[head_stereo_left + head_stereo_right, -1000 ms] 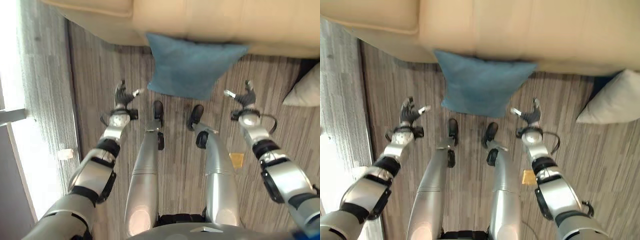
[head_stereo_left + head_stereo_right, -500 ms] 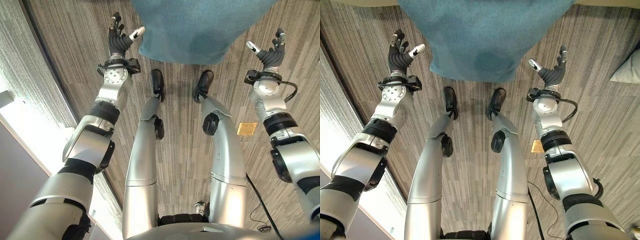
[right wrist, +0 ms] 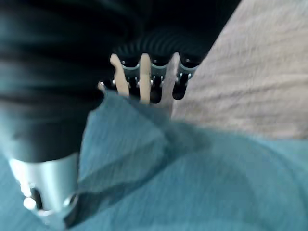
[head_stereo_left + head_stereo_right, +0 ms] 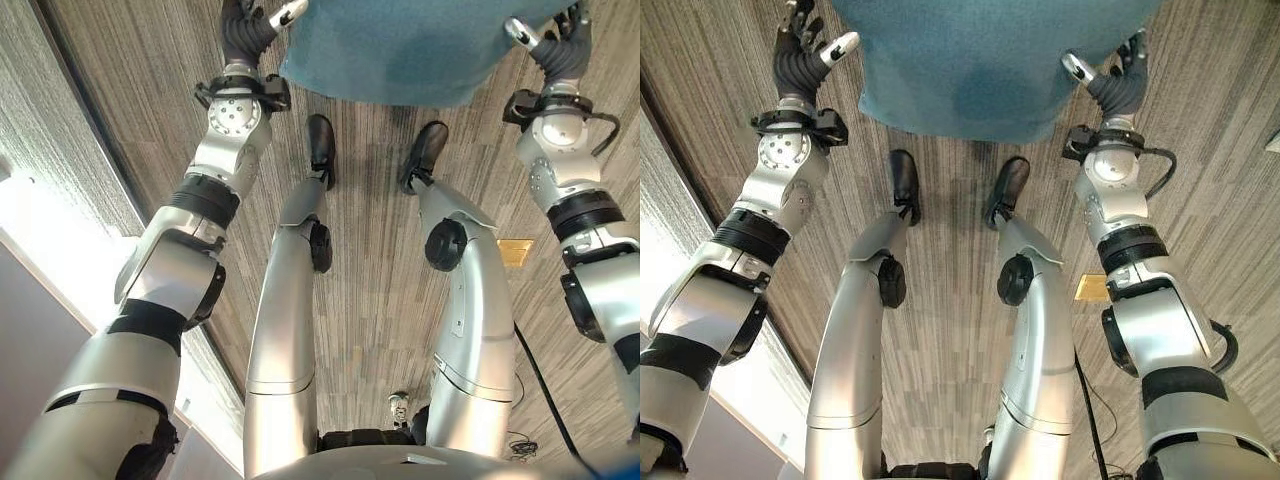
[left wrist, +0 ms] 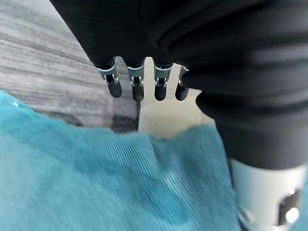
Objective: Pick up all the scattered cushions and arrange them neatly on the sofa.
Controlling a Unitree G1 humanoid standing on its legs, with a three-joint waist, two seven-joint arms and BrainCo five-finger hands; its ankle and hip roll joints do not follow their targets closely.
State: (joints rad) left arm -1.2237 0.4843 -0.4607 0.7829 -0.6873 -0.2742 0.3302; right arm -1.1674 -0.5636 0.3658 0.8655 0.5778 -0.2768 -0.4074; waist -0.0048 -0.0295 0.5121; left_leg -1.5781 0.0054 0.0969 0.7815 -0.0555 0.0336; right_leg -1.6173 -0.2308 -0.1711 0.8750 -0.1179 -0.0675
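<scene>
Teal cushion (image 4: 990,65): lay on the wood-grain floor (image 4: 950,330), between the two hands. Left hand (image 4: 800,65): at the cushion's left edge, fingers (image 5: 137,86) extended and released, thumb over the fabric, nothing grasped. Right hand (image 4: 1118,88): at the cushion's right edge, fingers (image 3: 154,79) straight, thumb angled toward the cushion, nothing clenched. Pale sofa front (image 5: 168,115): showed past the left fingers, beside the cushion's corner.
</scene>
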